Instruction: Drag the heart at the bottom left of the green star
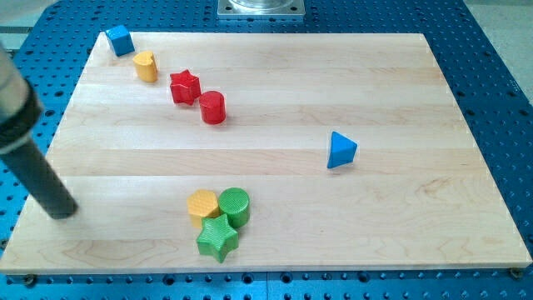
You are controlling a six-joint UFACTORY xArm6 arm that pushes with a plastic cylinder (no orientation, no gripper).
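Observation:
The green star (217, 237) lies near the view's bottom centre of the wooden board (375, 225). A yellow block (202, 205), its shape unclear, touches the star's upper left, and a green cylinder (235, 205) touches its upper right. A yellow heart-like block (146, 66) sits at the view's top left, far from the star. My tip (62, 213) rests at the board's left edge, well to the left of the green star and far below the yellow heart-like block.
A blue cube (120, 39) sits in the top-left corner. A red star (185, 87) and a red cylinder (213, 107) lie to the lower right of the heart-like block. A blue triangle (341, 150) lies right of centre.

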